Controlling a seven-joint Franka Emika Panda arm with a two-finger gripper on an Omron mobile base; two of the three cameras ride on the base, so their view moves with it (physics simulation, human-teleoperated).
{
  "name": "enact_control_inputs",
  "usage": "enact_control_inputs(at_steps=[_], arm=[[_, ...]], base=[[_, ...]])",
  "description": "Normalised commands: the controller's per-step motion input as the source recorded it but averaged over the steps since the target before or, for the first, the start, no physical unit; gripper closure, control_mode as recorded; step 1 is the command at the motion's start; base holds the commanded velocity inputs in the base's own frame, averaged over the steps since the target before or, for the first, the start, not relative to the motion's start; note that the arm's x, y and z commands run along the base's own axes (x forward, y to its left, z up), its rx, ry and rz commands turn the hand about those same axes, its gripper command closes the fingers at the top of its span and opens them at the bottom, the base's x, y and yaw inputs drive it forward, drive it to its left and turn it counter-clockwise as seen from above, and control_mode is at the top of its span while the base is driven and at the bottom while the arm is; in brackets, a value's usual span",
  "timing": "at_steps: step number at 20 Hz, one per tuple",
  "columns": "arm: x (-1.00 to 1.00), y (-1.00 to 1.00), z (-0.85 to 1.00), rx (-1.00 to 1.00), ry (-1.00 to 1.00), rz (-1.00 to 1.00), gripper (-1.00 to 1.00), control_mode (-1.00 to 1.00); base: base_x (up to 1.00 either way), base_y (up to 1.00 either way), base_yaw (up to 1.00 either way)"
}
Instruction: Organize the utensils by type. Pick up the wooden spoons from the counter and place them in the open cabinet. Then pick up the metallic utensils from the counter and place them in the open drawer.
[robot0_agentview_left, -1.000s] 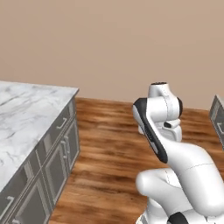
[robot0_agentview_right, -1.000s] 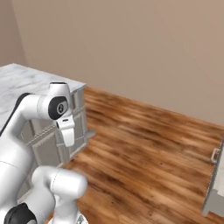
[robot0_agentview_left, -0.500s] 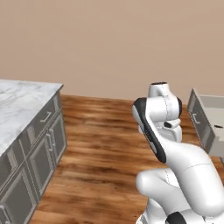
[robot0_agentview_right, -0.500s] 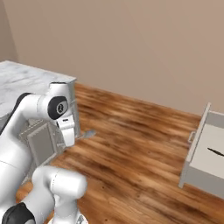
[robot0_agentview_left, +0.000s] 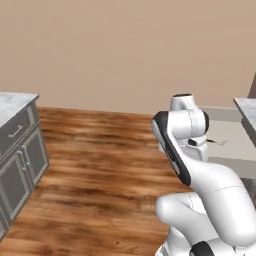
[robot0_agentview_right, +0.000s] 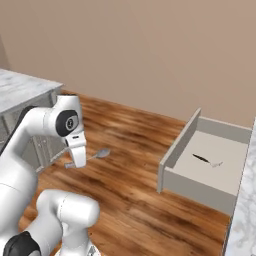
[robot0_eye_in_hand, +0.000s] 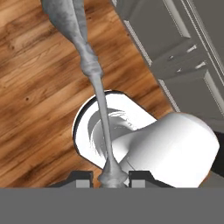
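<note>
Silver metal runs straight up out of the gripper (robot0_eye_in_hand: 111, 177) in the hand view: the two dark fingertips (robot0_eye_in_hand: 81, 178) are clenched on the thicker part of the small silver spoon's (robot0_eye_in_hand: 94, 83) handle, and its bowl reaches away from the hand over the wood floor (robot0_eye_in_hand: 30, 78). From the right base view the same spoon (robot0_agentview_right: 92, 156) sticks out sideways from the hand, roughly level, bowl pointing toward the open drawer (robot0_agentview_right: 205, 165). Held partway along the handle like this, it looks like a carrying grip rather than a placing one (the long free end could swing or slip if the hand turns quickly).

Taking the open drawer as the landmark: the spoon and hand are well apart from it, out over bare floor on the side of its raised front panel. The arm is folded close to the base, which I judge keeps the load tucked in during travel.

Inside the drawer, on its flat pale bottom, lies the slim dark-handled utensil (robot0_agentview_right: 206, 160), near the middle, with its pale metal end pointing toward the drawer's far side. Nothing else is visible in there.

The marble counter (robot0_agentview_right: 22, 90) stands well away from the drawer, beyond the arm. The left base view shows its grey panelled fronts (robot0_agentview_left: 17, 170).
</note>
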Motion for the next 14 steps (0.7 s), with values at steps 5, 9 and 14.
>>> enact_control_inputs(at_steps=[5,9,14], arm=[[0.0,0.0,0.0,0.0,0.0,0.0,1.0,1.0],[0.0,0.0,0.0,0.0,0.0,0.0,1.0,1.0],[0.0,0.0,0.0,0.0,0.0,0.0,1.0,1.0]], base=[[0.0,-0.63,-0.05],[0.01,-0.51,-0.12],[0.1,-0.59,-0.14]])
